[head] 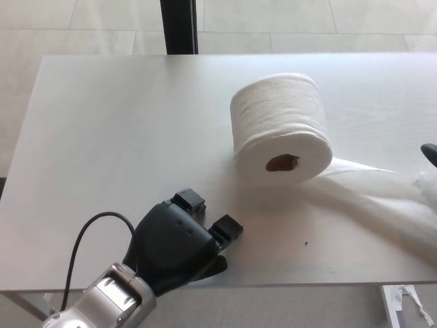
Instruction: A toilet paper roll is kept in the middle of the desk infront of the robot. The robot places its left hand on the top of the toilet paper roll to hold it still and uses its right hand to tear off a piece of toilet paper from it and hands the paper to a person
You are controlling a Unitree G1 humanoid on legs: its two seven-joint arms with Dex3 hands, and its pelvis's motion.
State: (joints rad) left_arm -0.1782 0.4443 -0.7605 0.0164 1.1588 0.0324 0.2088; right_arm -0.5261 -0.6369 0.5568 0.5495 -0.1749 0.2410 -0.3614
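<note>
The white toilet paper roll (281,126) lies on its side at the middle right of the desk (123,123), its brown core hole facing me. A loose tail of paper (382,198) runs from under the roll to the picture's right edge, where it bunches up. Only a small black part of my right hand (430,152) shows at that edge, just above the bunched paper. My left hand (179,239) rests near the desk's front edge, well to the left of and in front of the roll. It is open and holds nothing.
A black cable (85,236) loops from my left wrist over the desk's front edge. A dark post (179,26) stands behind the desk's far edge. Pale floor tiles surround the desk.
</note>
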